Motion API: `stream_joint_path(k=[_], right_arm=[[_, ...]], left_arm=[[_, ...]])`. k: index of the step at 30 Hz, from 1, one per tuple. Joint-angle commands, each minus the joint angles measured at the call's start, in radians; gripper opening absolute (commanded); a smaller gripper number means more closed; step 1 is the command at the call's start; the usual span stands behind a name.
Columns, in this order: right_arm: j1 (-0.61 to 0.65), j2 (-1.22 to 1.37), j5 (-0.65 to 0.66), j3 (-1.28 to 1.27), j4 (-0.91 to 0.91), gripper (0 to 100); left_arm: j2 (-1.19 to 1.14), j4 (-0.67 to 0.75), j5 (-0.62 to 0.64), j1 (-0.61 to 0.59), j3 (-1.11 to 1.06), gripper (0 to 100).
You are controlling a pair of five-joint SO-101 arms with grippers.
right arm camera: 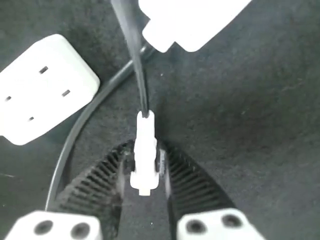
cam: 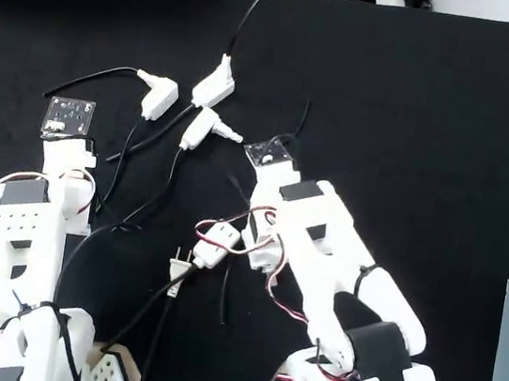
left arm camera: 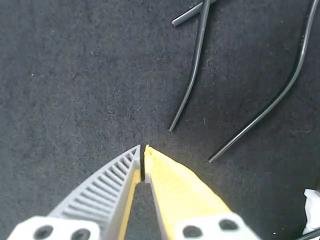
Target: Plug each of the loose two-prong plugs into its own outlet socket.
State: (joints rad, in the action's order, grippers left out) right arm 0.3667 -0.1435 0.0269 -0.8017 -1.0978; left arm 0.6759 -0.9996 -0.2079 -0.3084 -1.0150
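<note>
The right end effector (right arm camera: 144, 149) is closed on a small white plug (right arm camera: 145, 137). It pinches the narrow body from both sides, so that the black cord (right arm camera: 136, 65) runs straight out ahead between the fingers. I judge this grip is meant to stop the plug from twisting when it is pushed; its prongs I cannot see. Just beside it, but apart, lies an outlet socket (right arm camera: 45, 87) with the slots turned toward the camera, and a second white block (right arm camera: 192, 22) lies farther off. In the high view this end effector (cam: 269, 153) is at the middle of the bench (cam: 437, 103), just right of the group of white sockets. The left end effector (left arm camera: 142, 152) is closed on nothing, low over bare cloth at the left near two thin cords (left arm camera: 195, 65) — probably parked there to be out of the way. Another two-prong plug (cam: 178, 273) lies loose nearer to the arm bases with its prongs pointing far, so the task seems not finished
</note>
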Motion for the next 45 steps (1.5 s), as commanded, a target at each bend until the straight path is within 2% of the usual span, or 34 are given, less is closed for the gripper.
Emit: stream_joint_path(k=[1,8,16,23,28,33,39,45], right_arm=[[0.008,-0.013,0.014,0.047,-0.043,1.2],[0.008,-0.048,0.014,0.173,-0.209,1.2],[0.012,-0.414,0.014,0.174,-0.285,1.2],[0.081,-0.722,0.037,0.018,-0.178,1.2],[0.144,-0.901,0.034,-0.104,-0.080,1.1],[0.216,-1.061,0.041,-0.163,-0.051,1.1],[0.315,-1.239,0.043,-0.229,-0.051,1.1],[0.413,-1.320,0.043,-0.292,-0.034,1.1]], left_arm=[[0.025,0.017,-0.003,-0.010,0.004,3],[0.029,0.015,0.000,-0.007,0.005,3],[0.181,0.009,0.035,0.028,0.010,3],[0.374,0.015,0.078,0.148,0.012,3],[0.502,0.018,0.198,0.237,0.005,3],[0.611,0.138,0.256,0.309,-0.061,3],[0.726,0.324,0.258,0.433,-0.285,3],[0.887,0.364,0.258,0.535,-0.363,3]])
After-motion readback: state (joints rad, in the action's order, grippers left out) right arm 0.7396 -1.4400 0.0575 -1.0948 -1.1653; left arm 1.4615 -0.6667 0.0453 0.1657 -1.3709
